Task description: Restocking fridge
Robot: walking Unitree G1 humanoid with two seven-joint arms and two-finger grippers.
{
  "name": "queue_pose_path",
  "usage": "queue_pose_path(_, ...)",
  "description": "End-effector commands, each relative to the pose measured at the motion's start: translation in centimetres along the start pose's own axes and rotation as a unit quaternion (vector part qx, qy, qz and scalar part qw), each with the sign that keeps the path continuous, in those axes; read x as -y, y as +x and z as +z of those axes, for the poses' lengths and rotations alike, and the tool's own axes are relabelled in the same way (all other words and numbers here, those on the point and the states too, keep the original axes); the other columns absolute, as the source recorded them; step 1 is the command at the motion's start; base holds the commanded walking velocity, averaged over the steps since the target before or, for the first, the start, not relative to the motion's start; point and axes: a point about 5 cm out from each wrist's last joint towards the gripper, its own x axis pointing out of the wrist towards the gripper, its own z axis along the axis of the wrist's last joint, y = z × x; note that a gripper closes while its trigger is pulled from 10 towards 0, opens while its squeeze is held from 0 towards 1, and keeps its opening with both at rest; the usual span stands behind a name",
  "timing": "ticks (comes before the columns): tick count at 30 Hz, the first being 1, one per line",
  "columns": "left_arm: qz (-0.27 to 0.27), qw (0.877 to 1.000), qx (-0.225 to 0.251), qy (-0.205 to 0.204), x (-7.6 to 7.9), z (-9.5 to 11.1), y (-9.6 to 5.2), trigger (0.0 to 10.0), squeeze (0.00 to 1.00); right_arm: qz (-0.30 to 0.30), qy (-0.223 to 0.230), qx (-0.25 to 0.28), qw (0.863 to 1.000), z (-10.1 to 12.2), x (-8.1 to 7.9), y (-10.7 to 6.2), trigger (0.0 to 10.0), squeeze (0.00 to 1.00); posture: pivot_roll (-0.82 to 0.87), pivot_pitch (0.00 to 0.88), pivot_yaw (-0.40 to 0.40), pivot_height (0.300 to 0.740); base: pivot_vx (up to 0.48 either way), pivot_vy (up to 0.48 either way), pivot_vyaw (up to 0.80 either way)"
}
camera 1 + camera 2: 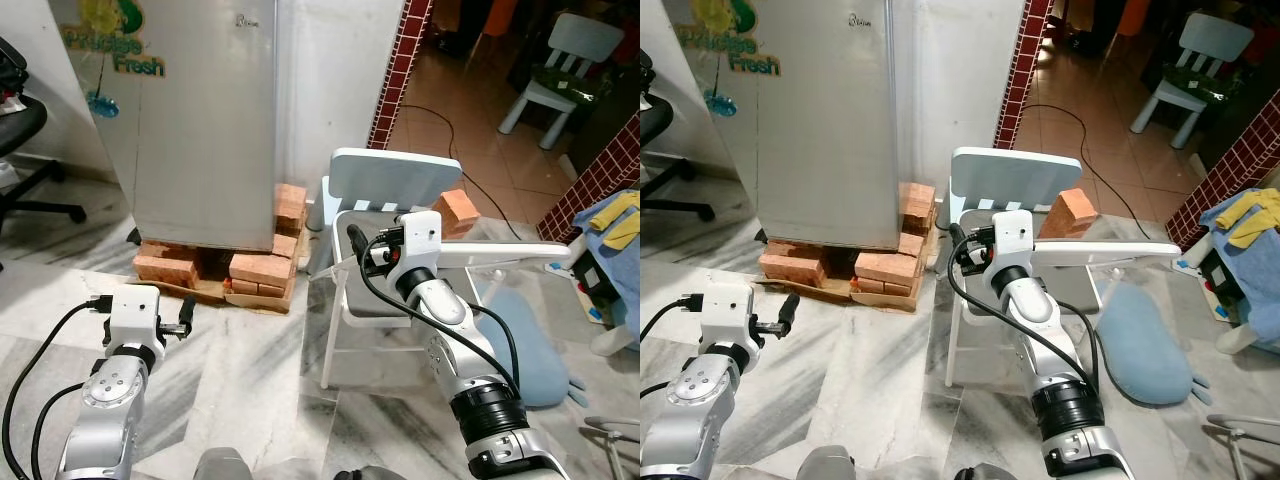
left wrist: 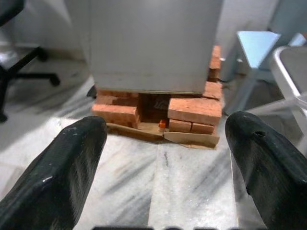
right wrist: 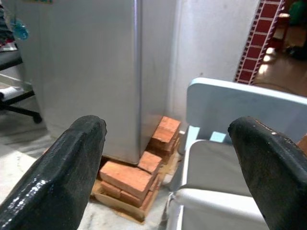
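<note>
While both grippers gape, the smooth steel fridge sits on rough bricks.

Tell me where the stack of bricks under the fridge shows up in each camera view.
Left eye view: bricks left of centre, under the fridge.
Right eye view: bricks left of centre, under the fridge.
Left wrist view: bricks mid-frame, between the two black fingers.
Right wrist view: bricks low, beside the near finger.
Shared landmark: the silver fridge resting on them.

A light-blue chair stands beside stacked bricks.
</note>
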Motion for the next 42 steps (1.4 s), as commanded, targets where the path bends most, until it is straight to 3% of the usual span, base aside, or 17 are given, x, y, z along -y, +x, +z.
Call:
queue_pose_path(1,0.018,1.0,0.006,-0.009,0.0,0.1,0.0,10.0,0.0,-0.014,-0.008,0.006,1.0,0.1,0.8,-0.1,10.0,0.0,0.22,0.027,-0.139,0.74,0.0,0.0,0.0)
queue_pose_path(8,0.008,1.0,0.006,-0.004,1.6,-0.5,-0.4,10.0,0.0,-0.015,-0.017,0.011,1.0,0.3,1.2,0.1,10.0,0.0,0.22,0.007,-0.173,0.74,0.0,0.0,0.0)
queue_pose_path(12,0.008,1.0,0.002,-0.005,1.4,-0.7,-0.3,10.0,0.0,-0.021,-0.016,0.018,0.999,0.5,1.2,0.3,10.0,0.0,0.22,0.003,-0.162,0.74,0.0,0.0,0.0)
queue_pose_path(14,0.002,0.999,0.017,0.028,1.1,-0.1,-0.1,10.0,0.0,-0.039,-0.013,0.024,0.999,0.7,1.4,0.4,10.0,0.0,0.23,0.003,-0.16,0.74,0.0,0.0,0.0)
queue_pose_path(17,0.007,0.999,0.023,0.033,0.8,0.1,-0.1,10.0,0.0,-0.045,-0.013,0.026,0.999,0.6,1.6,0.3,10.0,0.0,0.23,0.004,-0.167,0.74,0.0,0.0,0.0)
queue_pose_path(24,0.023,0.998,0.026,0.058,0.4,0.3,-0.8,10.0,0.0,-0.04,-0.022,0.024,0.999,0.7,1.9,0.4,10.0,0.0,0.27,0.071,-0.206,0.74,0.0,0.0,0.0)
queue_pose_path(31,0.058,0.996,0.042,0.056,1.5,0.6,-1.5,10.0,0.0,-0.011,-0.041,0.013,0.999,0.9,2.2,0.6,10.0,0.0,0.3,0.113,-0.325,0.74,0.0,0.0,0.0)
queue_pose_path(42,0.103,0.992,0.039,0.057,2.2,0.2,-2.5,10.0,0.0,0.015,-0.049,0.02,0.998,1.8,1.7,1.9,10.0,0.0,0.33,0.132,-0.387,0.74,0.0,0.0,0.0)
